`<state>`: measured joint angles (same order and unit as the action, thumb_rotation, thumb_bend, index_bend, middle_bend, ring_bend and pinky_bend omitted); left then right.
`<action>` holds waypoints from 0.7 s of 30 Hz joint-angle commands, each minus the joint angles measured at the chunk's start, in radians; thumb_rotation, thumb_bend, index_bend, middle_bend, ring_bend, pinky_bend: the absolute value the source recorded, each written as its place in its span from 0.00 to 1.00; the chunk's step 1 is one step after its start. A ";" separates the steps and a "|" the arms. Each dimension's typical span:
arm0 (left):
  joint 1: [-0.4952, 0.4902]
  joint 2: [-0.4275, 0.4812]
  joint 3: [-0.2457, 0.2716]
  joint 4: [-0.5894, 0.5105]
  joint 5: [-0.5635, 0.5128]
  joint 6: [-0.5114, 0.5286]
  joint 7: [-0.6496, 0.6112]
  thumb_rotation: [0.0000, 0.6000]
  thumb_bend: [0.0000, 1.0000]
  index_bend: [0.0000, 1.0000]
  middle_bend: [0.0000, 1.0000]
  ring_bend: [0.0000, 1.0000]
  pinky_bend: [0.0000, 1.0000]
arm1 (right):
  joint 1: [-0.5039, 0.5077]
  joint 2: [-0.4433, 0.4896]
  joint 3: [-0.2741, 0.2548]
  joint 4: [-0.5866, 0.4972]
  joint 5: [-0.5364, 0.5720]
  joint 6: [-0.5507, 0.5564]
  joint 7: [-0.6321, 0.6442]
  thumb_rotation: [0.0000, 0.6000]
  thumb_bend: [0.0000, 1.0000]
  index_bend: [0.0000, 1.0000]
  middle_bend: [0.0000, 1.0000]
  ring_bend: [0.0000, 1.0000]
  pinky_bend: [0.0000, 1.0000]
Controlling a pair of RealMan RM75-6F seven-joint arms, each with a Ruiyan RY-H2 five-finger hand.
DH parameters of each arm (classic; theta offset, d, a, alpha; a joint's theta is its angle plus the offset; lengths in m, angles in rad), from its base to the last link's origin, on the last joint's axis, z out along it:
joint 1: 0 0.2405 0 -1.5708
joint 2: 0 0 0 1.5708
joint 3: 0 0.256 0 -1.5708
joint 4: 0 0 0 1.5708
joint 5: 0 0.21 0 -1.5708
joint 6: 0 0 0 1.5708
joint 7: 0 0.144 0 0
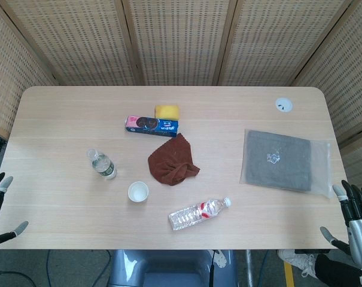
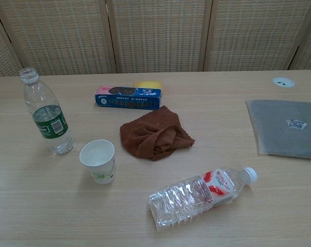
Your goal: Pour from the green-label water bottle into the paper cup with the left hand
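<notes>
Left hand [image 1: 0, 206] open at table edge, green-label bottle [image 1: 102, 164] well apart

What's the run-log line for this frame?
phase: pre-grasp | left hand: open, off table edge | right hand: open | green-label plastic water bottle: upright, uncapped | white paper cup: upright, beside it

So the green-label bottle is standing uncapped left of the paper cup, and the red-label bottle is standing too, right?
Not quite. The red-label bottle is lying on its side, cap on, as the chest view shows. The green-label bottle does stand uncapped, left of the paper cup.
</notes>
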<state>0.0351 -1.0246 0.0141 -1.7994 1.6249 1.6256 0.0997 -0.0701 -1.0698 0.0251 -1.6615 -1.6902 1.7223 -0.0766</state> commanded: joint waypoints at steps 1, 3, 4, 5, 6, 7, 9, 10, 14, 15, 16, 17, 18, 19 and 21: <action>0.001 0.003 0.001 0.000 -0.001 0.000 -0.007 1.00 0.15 0.00 0.00 0.00 0.00 | -0.001 0.000 -0.001 0.001 -0.003 0.002 0.002 1.00 0.00 0.00 0.00 0.00 0.00; -0.001 0.005 0.001 0.002 -0.001 -0.004 -0.015 1.00 0.15 0.00 0.00 0.00 0.00 | 0.000 -0.001 -0.001 0.001 -0.005 0.000 0.001 1.00 0.00 0.00 0.00 0.00 0.00; -0.003 0.006 0.001 0.003 -0.003 -0.009 -0.018 1.00 0.15 0.00 0.00 0.00 0.00 | 0.000 -0.001 -0.001 0.001 -0.005 -0.001 0.001 1.00 0.00 0.00 0.00 0.00 0.00; -0.010 0.007 0.000 0.006 -0.006 -0.022 -0.026 1.00 0.15 0.00 0.00 0.00 0.00 | 0.001 -0.001 -0.002 0.002 -0.004 -0.005 0.001 1.00 0.00 0.00 0.00 0.00 0.00; -0.018 0.007 -0.001 0.010 -0.009 -0.035 -0.036 1.00 0.15 0.00 0.00 0.00 0.00 | 0.002 -0.001 -0.002 0.003 -0.002 -0.008 0.003 1.00 0.00 0.00 0.00 0.00 0.00; -0.031 0.005 -0.006 0.018 -0.015 -0.055 -0.052 1.00 0.15 0.00 0.00 0.00 0.00 | 0.003 -0.001 -0.001 0.003 0.003 -0.012 0.008 1.00 0.00 0.00 0.00 0.00 0.00; -0.066 -0.009 -0.024 0.045 -0.041 -0.106 -0.092 1.00 0.14 0.00 0.00 0.00 0.00 | 0.006 0.002 0.002 0.002 0.014 -0.020 0.016 1.00 0.00 0.00 0.00 0.00 0.00; -0.094 -0.026 -0.036 0.071 -0.062 -0.151 -0.136 1.00 0.12 0.00 0.00 0.00 0.00 | 0.007 0.004 0.004 0.001 0.022 -0.024 0.021 1.00 0.00 0.00 0.00 0.00 0.00; -0.204 -0.103 -0.080 0.228 -0.085 -0.289 -0.361 1.00 0.07 0.00 0.00 0.00 0.00 | 0.012 0.009 0.009 -0.003 0.033 -0.035 0.028 1.00 0.00 0.00 0.00 0.00 0.00; -0.228 -0.123 -0.084 0.269 -0.077 -0.315 -0.424 1.00 0.05 0.00 0.00 0.00 0.00 | 0.013 0.009 0.010 -0.004 0.035 -0.037 0.026 1.00 0.00 0.00 0.00 0.00 0.00; -0.247 -0.139 -0.084 0.309 -0.063 -0.331 -0.487 1.00 0.04 0.00 0.00 0.00 0.00 | 0.014 0.009 0.010 -0.004 0.037 -0.040 0.025 1.00 0.00 0.00 0.00 0.00 0.00; -0.275 -0.162 -0.083 0.358 -0.044 -0.353 -0.589 1.00 0.04 0.00 0.00 0.00 0.00 | 0.016 0.009 0.010 -0.004 0.040 -0.044 0.024 1.00 0.00 0.00 0.00 0.00 0.00; -0.298 -0.182 -0.083 0.395 -0.036 -0.376 -0.683 1.00 0.03 0.00 0.00 0.00 0.00 | 0.017 0.008 0.011 -0.004 0.043 -0.050 0.022 1.00 0.00 0.00 0.00 0.00 0.00; -0.319 -0.201 -0.082 0.437 -0.027 -0.392 -0.778 1.00 0.01 0.00 0.00 0.00 0.00 | 0.019 0.007 0.011 -0.004 0.047 -0.055 0.020 1.00 0.00 0.00 0.00 0.00 0.00; -0.355 -0.230 -0.082 0.485 -0.031 -0.438 -0.909 1.00 0.00 0.00 0.00 0.00 0.00 | 0.023 0.006 0.012 -0.004 0.053 -0.064 0.015 1.00 0.00 0.00 0.00 0.00 0.00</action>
<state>-0.1967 -1.1541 -0.0498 -1.4966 1.5776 1.3190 -0.4916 -0.0494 -1.0631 0.0367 -1.6654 -1.6396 1.6614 -0.0591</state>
